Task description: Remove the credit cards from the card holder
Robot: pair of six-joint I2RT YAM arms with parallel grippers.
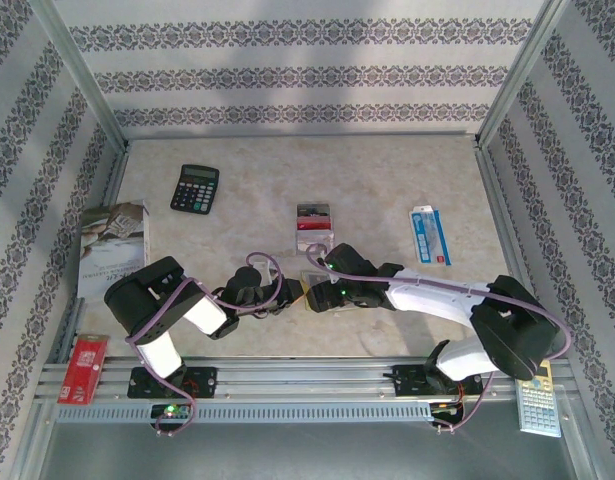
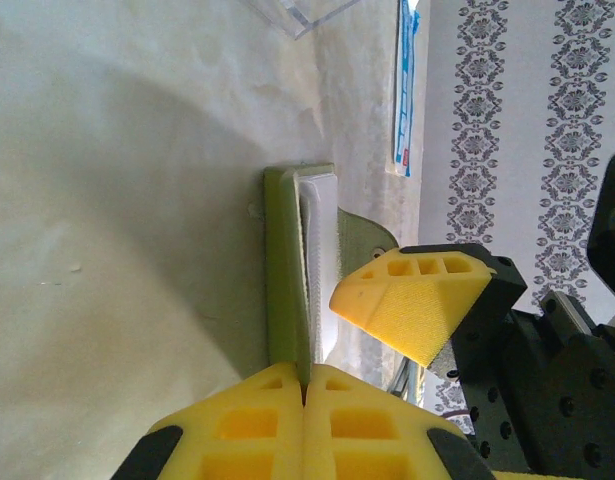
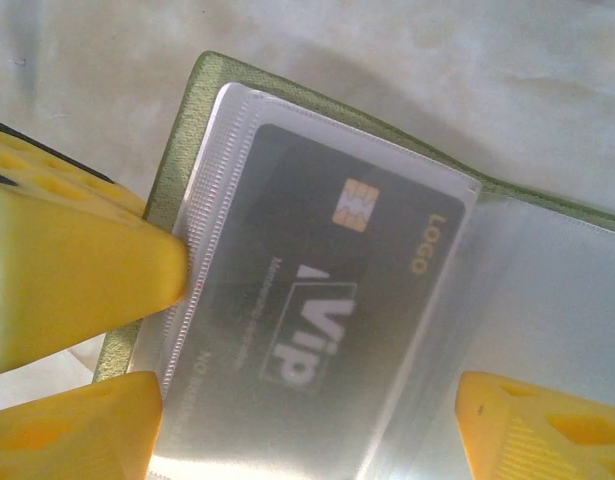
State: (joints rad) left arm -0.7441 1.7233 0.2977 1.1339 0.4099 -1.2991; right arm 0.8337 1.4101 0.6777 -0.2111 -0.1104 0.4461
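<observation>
Left hand point(image 2: 305, 415) is clamped shut on the olive cover edge of the card holder point(image 2: 285, 270), pinning it open so it can't slide. Right hand point(image 3: 307, 440) is open, fingers either side of the clear pocket, probably lining up to pinch the dark grey card point(image 3: 307, 300) sleeved inside. Just beyond, credit cards point(image 1: 313, 222) lie in a clear plastic box, judged already out. Calculator point(image 1: 195, 187) sits far back-left, out of play.

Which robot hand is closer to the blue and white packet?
Right. The right gripper hovers open over the wallet, on the side toward the packet. The left gripper pinches the wallet's opposite edge, farther from the packet.
</observation>
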